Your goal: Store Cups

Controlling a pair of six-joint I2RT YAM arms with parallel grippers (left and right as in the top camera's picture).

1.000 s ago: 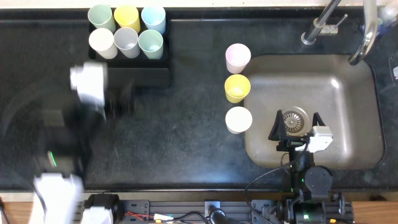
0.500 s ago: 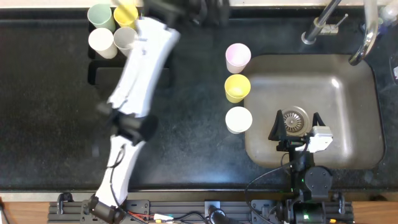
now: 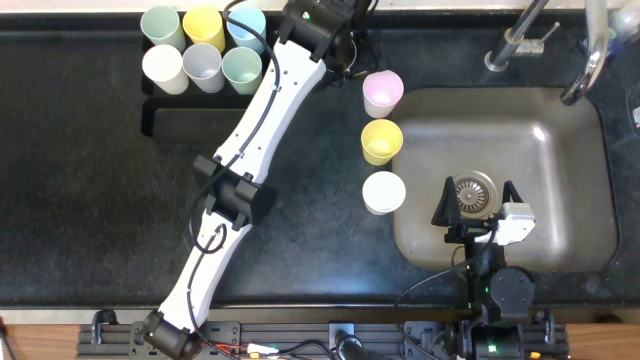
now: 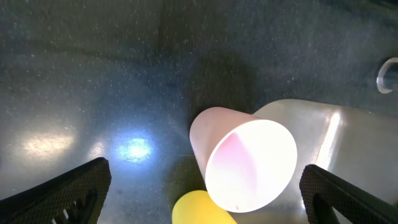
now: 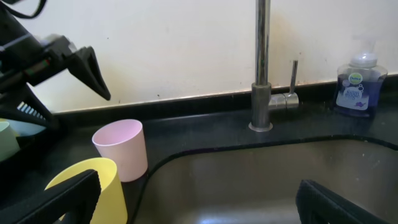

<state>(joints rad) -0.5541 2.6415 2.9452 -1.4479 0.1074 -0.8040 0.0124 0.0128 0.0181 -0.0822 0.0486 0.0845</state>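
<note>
Top view has the left arm stretched from the desk's front edge to its back edge. The left end effector hangs over the pink cup, fingers spread wide and holding nothing. The pink cup, a yellow cup and a white cup stand upright in a row on the desk along the sink's left rim. Six more cups sit in a black rack at the desk's back left corner. The right end effector rests over the sink near the drain, fingers apart and empty.
</note>
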